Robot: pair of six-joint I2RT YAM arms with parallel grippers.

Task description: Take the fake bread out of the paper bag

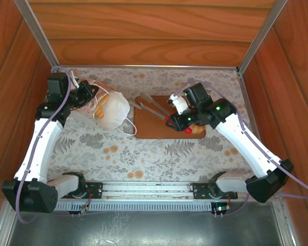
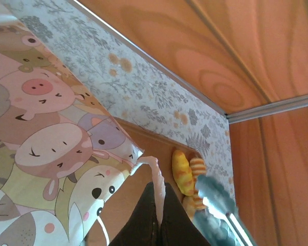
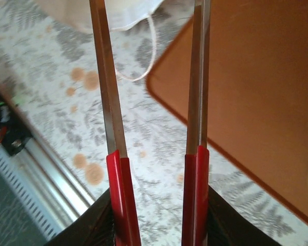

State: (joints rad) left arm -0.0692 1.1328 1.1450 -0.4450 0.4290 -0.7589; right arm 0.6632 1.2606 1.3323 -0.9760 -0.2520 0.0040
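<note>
Left wrist | left hand pinches paper bag cord | right hand clamps tongs

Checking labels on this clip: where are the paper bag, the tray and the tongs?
paper bag (image 1: 114, 108): top view, its white side.
tray (image 1: 151, 129): top view, bare lower-left part.
tongs (image 3: 107, 77): right wrist view, left metal arm.

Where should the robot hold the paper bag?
By its thin cord handle, pinched from the left, the side away from the tray, as the left hand does. The cord fits between the fingers; the bag's printed sides look too wide and soft.
</note>
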